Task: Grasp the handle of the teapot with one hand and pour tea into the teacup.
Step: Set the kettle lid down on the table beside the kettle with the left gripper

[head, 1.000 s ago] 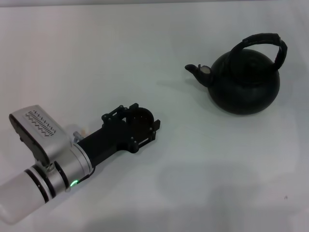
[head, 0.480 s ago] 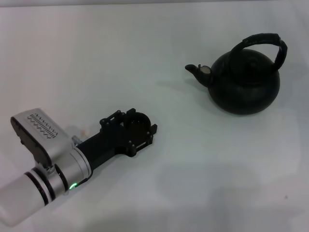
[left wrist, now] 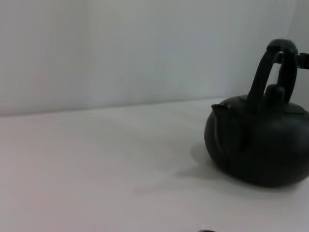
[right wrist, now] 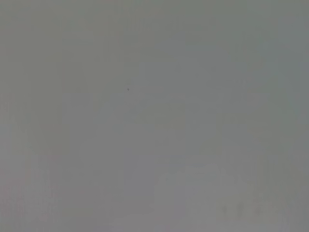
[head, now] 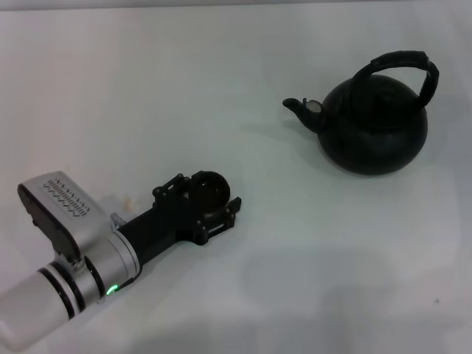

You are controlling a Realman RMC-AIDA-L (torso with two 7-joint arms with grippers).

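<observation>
With its jaws around the teacup point(head: 209, 189), the left gripper point(head: 214, 198) is positioned well apart from the teapot point(head: 372, 125), whose handle point(head: 402, 65) remains to be grasped.

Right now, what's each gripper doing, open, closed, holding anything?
Left gripper: around the teacup on the table; whether it is closed on it cannot be told.
Right gripper: not in view.

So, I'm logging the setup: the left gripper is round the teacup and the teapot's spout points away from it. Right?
Not quite. In the head view the left gripper is round the teacup, but the spout of the teapot points toward it, to the robot's left, not away.
</observation>
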